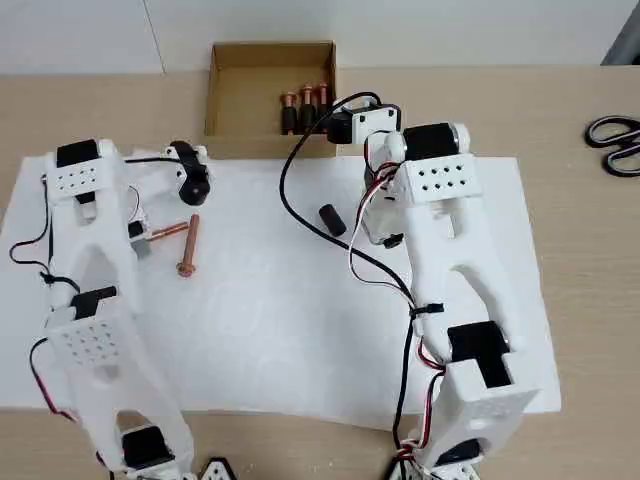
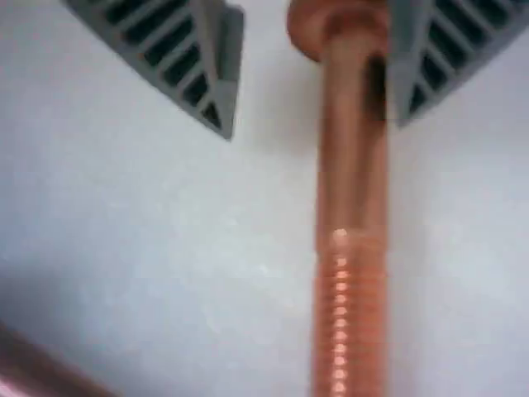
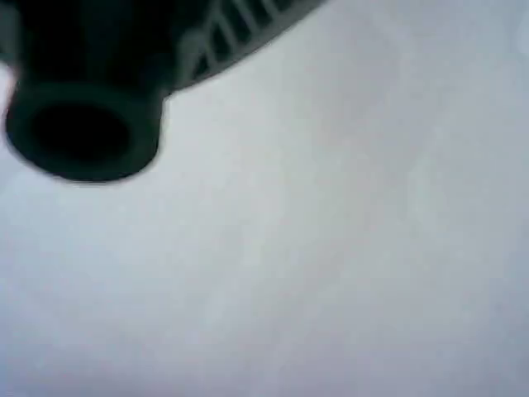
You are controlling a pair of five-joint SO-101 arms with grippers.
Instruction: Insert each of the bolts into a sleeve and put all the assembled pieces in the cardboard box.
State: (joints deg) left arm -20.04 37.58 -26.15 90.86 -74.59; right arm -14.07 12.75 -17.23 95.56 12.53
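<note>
My left gripper (image 2: 312, 120) stands open low over the white mat, its grey fingers (image 2: 198, 66) on either side of a copper bolt (image 2: 351, 248). The bolt's head rests against one finger, with a gap to the other. In the high view this bolt (image 1: 170, 232) lies beside the left gripper (image 1: 142, 240), and a second bolt (image 1: 187, 246) lies just right of it. A black sleeve (image 1: 331, 219) lies on the mat left of my right gripper (image 1: 378, 228). The open end (image 3: 83, 128) of another sleeve, held in my right gripper, faces the right wrist camera. The cardboard box (image 1: 225, 90) holds three assembled pieces (image 1: 305, 108).
The white mat (image 1: 260, 330) covers most of the wooden table. Black scissors (image 1: 615, 140) lie at the far right. A black cable (image 1: 300, 215) loops from the right arm past the sleeve. The second bolt (image 2: 25, 372) shows at the left wrist view's corner.
</note>
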